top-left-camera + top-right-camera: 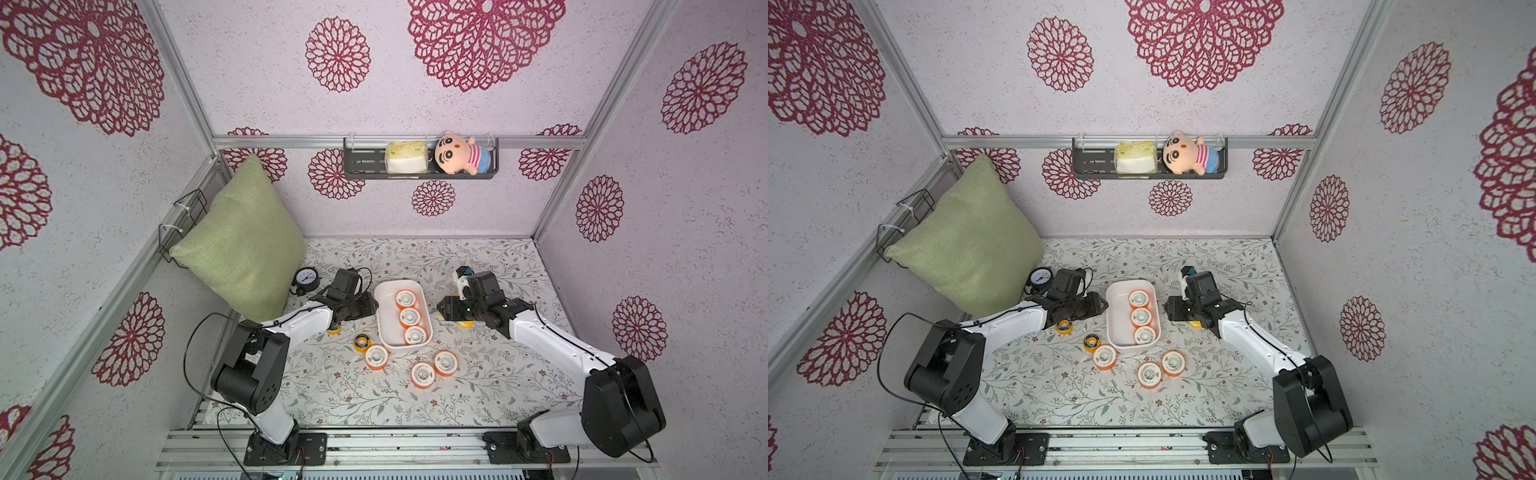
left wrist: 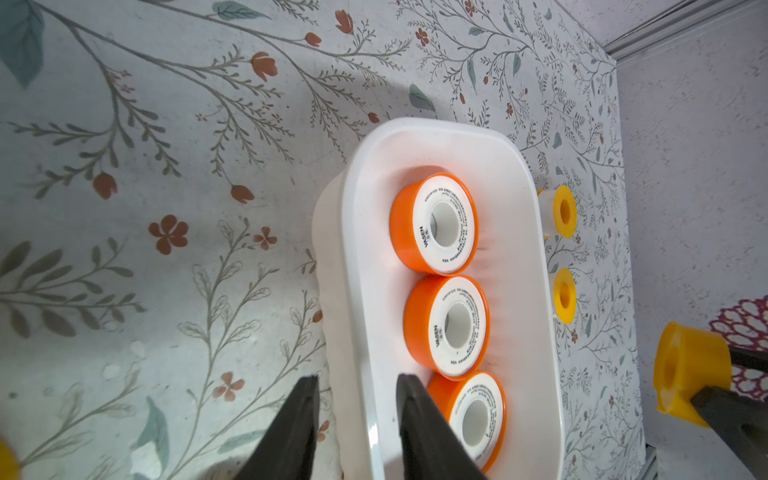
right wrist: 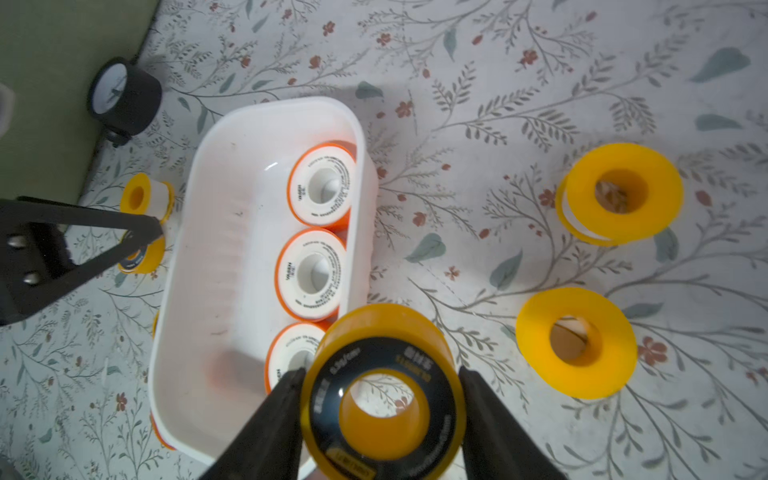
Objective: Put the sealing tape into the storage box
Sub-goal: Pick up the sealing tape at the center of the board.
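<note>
floral tabletop point(image 1: 332, 395), right gripper point(image 3: 381, 376) clasping yellow spool point(image 3: 374, 328) beside storage box point(image 3: 216, 216)

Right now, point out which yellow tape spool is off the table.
The black-faced yellow spool clamped in the right gripper, held up near the storage box. Every other yellow spool in view rests on the table.

arms point(image 1: 299, 322): white links, black joints | cables point(image 1: 185, 357): black, looped | hands point(image 2: 357, 380) point(image 3: 381, 374): black tapered fingers point(image 2: 297, 424) | bases point(image 1: 284, 449): black plates
</note>
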`<control>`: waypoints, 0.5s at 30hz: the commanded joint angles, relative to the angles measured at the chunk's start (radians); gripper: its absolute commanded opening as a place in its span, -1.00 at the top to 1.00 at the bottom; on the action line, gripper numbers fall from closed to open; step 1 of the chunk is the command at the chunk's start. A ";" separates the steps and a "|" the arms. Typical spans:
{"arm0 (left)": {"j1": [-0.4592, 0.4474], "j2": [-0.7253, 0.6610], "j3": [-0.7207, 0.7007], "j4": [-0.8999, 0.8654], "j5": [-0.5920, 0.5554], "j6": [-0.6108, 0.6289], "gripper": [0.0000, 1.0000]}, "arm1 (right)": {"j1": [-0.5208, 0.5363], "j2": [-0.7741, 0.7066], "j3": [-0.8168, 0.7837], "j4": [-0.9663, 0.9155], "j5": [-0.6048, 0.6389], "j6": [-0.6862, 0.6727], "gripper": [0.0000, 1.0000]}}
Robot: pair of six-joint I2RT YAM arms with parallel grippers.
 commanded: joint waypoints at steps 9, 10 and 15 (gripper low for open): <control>0.007 0.056 0.019 0.055 0.037 -0.016 0.64 | 0.114 0.270 0.278 0.033 -0.086 -0.039 -0.11; 0.007 0.060 0.021 0.056 0.039 -0.017 0.65 | 0.121 0.294 0.302 0.028 -0.088 -0.041 -0.11; 0.007 0.070 0.021 0.068 0.048 -0.020 0.72 | 0.160 0.417 0.436 -0.005 -0.084 -0.052 -0.11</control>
